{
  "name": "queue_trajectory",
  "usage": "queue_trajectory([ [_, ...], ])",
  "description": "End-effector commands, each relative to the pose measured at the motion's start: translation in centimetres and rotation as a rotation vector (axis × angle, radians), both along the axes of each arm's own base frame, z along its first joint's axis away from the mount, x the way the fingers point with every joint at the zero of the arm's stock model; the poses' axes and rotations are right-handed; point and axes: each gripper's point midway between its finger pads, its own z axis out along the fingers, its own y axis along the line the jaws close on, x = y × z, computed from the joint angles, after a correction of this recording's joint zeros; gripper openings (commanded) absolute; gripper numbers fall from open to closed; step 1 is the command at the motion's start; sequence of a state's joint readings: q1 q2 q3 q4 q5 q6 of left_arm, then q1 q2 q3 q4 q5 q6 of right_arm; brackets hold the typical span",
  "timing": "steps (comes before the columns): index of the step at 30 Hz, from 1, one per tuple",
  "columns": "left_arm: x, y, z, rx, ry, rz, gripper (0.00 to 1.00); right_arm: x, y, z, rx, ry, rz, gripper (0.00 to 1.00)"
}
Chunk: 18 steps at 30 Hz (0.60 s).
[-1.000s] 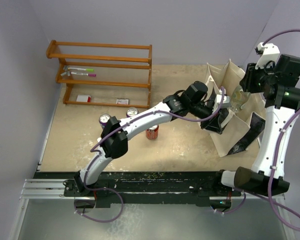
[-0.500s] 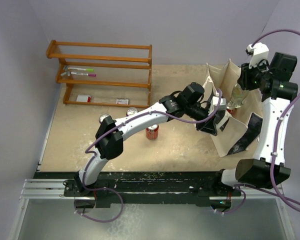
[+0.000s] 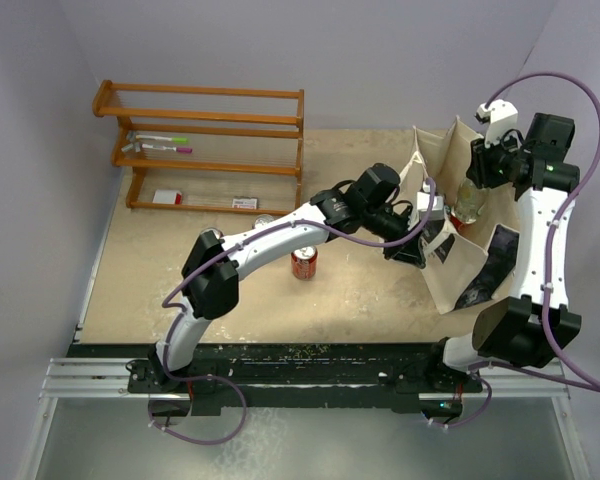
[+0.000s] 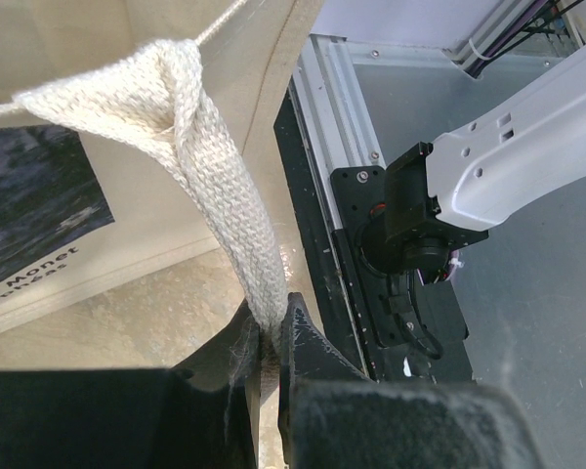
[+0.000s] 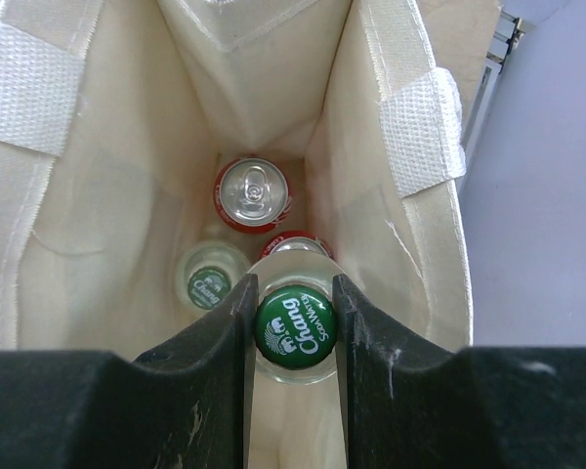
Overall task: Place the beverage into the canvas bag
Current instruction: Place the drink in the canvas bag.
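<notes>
Your left gripper [image 4: 269, 337] pinching handle [image 4: 215, 215] of bag [image 3: 448, 160]. Your right gripper [image 5: 293, 289] squeezing bottle [image 5: 295, 330], holding it upright in bag's open top, above can [image 5: 252, 192] and other bottle [image 5: 207, 286]. Bag standing by table's [image 3: 180, 290] right edge.

Wooden rack [image 3: 210, 167] standing at the far left of the bench [image 3: 140, 285], close to the back wall. Two markers lie side by side on a middle shelf: one green-capped [image 3: 162, 138], one pink-capped [image 3: 166, 149]. Two small cards [image 3: 166, 197] [image 3: 245, 203] rest on the lowest shelf, well apart.
</notes>
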<state>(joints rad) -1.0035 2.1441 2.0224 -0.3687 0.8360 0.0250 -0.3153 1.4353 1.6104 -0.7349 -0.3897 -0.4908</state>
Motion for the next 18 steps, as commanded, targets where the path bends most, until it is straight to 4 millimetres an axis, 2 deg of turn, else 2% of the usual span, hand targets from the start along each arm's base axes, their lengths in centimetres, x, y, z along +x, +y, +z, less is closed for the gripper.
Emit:
queue_trajectory([
  [1, -0.1, 1.0, 2.8, -0.048, -0.05, -0.006, 0.0, 2.1, -0.9, 4.0, -0.118, -0.182, 0.049, 0.0],
  [12, -0.7, 1.4, 2.2, -0.041, -0.05, -0.041, 0.0, 2.6, -2.3, 0.3, -0.156, -0.108, 0.019, 0.0],
  [15, -0.8, 1.4, 2.3, -0.044, -0.05, -0.045, 0.0, 2.7, -2.4, -0.4, -0.154, -0.097, 0.019, 0.0],
  [18, -0.8, 1.3, 2.4, -0.046, -0.048, -0.045, 0.0, 2.7, -2.2, -0.1, -0.148, -0.097, 0.023, 0.0],
])
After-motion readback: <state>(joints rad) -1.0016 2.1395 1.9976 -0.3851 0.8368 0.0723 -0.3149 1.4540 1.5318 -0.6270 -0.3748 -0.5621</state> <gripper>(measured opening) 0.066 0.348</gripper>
